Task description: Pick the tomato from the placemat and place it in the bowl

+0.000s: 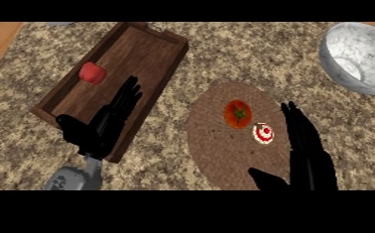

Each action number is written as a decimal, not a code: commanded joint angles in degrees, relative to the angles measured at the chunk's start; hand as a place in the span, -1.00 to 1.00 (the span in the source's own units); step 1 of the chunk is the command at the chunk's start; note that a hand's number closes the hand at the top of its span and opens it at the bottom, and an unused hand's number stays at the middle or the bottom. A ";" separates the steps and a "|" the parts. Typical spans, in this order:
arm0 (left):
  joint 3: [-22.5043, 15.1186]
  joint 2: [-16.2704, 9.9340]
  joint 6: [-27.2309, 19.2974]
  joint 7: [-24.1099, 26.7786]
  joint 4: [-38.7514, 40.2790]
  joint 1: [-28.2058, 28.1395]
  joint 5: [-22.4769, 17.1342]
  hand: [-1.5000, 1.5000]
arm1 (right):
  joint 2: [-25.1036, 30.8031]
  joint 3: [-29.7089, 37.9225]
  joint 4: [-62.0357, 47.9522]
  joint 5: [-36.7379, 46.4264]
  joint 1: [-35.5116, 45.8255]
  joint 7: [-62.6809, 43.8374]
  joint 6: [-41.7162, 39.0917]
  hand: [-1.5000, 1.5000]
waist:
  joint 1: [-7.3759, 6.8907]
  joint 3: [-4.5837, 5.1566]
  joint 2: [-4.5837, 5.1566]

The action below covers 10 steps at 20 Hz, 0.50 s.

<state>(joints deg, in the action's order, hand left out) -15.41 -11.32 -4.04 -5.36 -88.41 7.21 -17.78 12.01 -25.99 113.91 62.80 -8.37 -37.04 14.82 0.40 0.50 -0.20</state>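
Sitting untouched on the placemat (pixel 219 152): the tomato (pixel 237 114), upper-middle part of the mat, green stem facing up. Nothing is gripping it.

Just beside the tomato, toward the mat's lower right, a small red-and-white round item (pixel 263 133) is lying; can't tell what it is.

Right hand (pixel 307 152) is hovering over the mat's right edge, fingers straight and pointing up the view, thumb sticking out toward the mat's lower middle. Open, holding nothing, apart from the tomato.

Left hand (pixel 106 123) is sitting well left of the mat, overlapping the right rim of the wooden tray (pixel 147 43), fingers extended and relaxed, holding nothing.

Tray is lying left of the mat, angled, with a red pepper-like object (pixel 92 72) resting inside on its left part.

Bowl (pixel 351 58), white marbled, is sitting up and to the right of the mat, well apart from it, partly cut off by the view's right edge.

Everything is resting on the speckled granite counter (pixel 242 48).
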 commanded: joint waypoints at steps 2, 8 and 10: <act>0.23 -0.58 1.53 0.01 1.59 0.53 0.09 0.00 | -9.17 -5.85 2.18 7.28 7.70 -18.24 -17.55 -1.00 | -1.00 -0.22 0.24; 1.52 1.02 1.46 -0.07 3.05 3.37 0.19 0.00 | -11.87 -1.45 -1.76 1.63 19.99 -31.86 -28.93 -1.00 | -0.59 -0.43 0.32; 1.11 0.37 2.97 3.08 1.42 -1.13 0.36 0.00 | -11.92 -2.60 -6.53 0.83 20.50 -34.14 -25.73 -1.00 | -1.13 -0.44 0.29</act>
<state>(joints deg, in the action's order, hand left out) -14.24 -11.24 -2.03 -4.66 -87.18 7.92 -17.95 1.57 -28.99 111.95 65.44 7.58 -61.23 -7.48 -0.51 0.15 0.04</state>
